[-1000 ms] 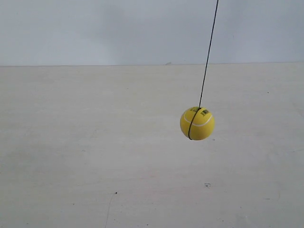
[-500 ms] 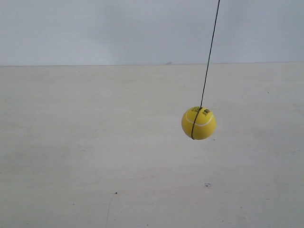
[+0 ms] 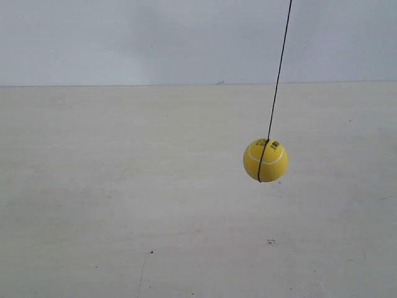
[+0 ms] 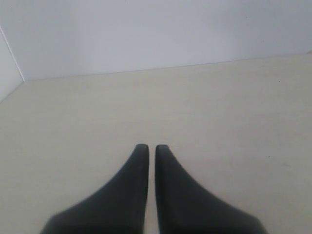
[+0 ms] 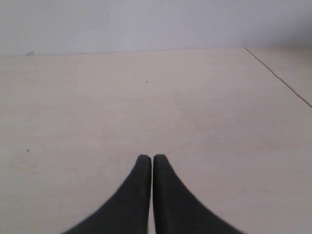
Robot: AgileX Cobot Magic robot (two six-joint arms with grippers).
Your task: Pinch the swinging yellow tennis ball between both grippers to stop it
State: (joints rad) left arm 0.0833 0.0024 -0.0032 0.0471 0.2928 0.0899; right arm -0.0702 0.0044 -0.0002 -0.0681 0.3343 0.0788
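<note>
The yellow tennis ball [image 3: 265,160] hangs above the pale table on a thin black string [image 3: 279,74], right of centre in the exterior view. A white seam and small dark print show on its upper half. Neither arm appears in the exterior view. In the left wrist view my left gripper [image 4: 147,147] is shut, its black wedge jaws nearly touching with nothing between them. My right gripper [image 5: 147,157] is likewise shut and empty in the right wrist view. The ball is out of sight in both wrist views.
A pale wooden tabletop [image 3: 124,205] stretches to a light grey wall [image 3: 124,37]. A seam between table boards [image 5: 278,75] runs along one side in the right wrist view. A wall corner [image 4: 12,53] shows in the left wrist view.
The ball has drifted slowly to the right in the exterior view and turned slightly, with the string leaning the same way.
</note>
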